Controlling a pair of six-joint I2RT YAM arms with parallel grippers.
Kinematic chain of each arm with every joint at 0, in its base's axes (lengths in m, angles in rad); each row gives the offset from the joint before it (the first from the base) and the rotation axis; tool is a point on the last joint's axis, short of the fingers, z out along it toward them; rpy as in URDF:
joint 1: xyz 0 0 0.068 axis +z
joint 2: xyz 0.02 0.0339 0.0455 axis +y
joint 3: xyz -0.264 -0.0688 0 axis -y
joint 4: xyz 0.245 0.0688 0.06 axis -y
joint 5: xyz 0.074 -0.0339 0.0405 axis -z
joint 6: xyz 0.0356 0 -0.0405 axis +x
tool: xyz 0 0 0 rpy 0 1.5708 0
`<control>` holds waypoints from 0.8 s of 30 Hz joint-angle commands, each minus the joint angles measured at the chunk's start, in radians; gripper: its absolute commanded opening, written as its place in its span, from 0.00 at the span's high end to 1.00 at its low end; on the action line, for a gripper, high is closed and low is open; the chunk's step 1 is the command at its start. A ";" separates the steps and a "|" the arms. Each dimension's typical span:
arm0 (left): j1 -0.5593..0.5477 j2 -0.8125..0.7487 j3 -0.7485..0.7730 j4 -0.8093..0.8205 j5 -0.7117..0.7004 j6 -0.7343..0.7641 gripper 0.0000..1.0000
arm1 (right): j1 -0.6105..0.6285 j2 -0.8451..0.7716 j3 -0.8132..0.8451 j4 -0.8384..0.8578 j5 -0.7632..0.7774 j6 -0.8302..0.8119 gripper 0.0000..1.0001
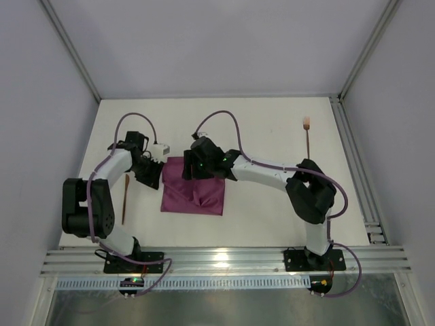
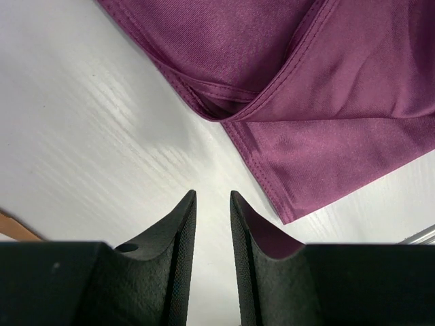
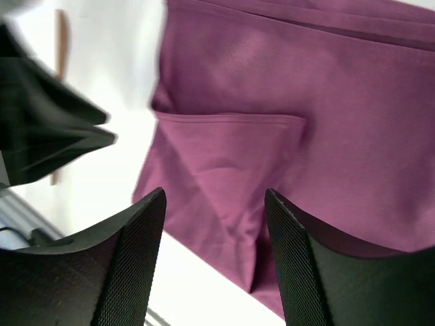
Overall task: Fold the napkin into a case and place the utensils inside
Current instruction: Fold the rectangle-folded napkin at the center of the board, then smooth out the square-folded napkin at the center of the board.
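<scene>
Top view: the left arm [image 1: 88, 204] bends at the elbow near the table's left edge and reaches forward and inward. The left gripper [image 1: 156, 175] sits just beside the left edge of the napkin [image 1: 197, 193]. The right arm [image 1: 309, 193] folds at its elbow and stretches far left, with the right gripper [image 1: 192, 170] over the napkin's upper left part. The maroon napkin lies folded at the middle of the white table [image 1: 272, 129]. The fork [image 1: 307, 136] lies well apart at the far right, and the second utensil [image 1: 124, 200] lies left of the napkin, beside the left arm. Bare table surrounds the cloth.

Left wrist view: the left gripper [image 2: 212, 198] shows a narrow gap between its fingers, holding nothing, with bare table beneath. The napkin [image 2: 326, 81] fills the upper right, its layered hems and one corner near the fingertips. A sliver of the second utensil [image 2: 13, 227] shows at the left edge.

Right wrist view: the right gripper [image 3: 215, 197] is spread wide, gripping nothing, above the napkin [image 3: 326, 122] and its folded flap. The cloth's edge runs below, with white table to the left.
</scene>
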 commanded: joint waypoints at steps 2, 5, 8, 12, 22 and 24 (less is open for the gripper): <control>0.025 -0.034 0.028 -0.033 0.001 0.020 0.71 | -0.029 0.073 -0.003 -0.006 0.005 -0.028 0.35; 0.034 -0.037 0.019 -0.029 0.005 0.020 0.71 | -0.032 0.117 0.040 -0.012 -0.008 -0.051 0.35; 0.039 -0.032 0.016 -0.021 0.008 0.017 0.71 | -0.031 0.139 0.038 0.032 -0.071 -0.048 0.40; 0.050 -0.006 0.033 0.011 0.011 -0.014 0.69 | -0.032 0.150 0.026 0.042 -0.061 -0.045 0.55; 0.050 0.279 0.329 0.091 0.029 -0.193 0.56 | -0.031 0.108 -0.026 0.071 -0.042 -0.081 0.71; 0.051 0.325 0.375 0.076 0.028 -0.201 0.57 | -0.031 0.100 -0.035 0.072 -0.042 -0.091 0.71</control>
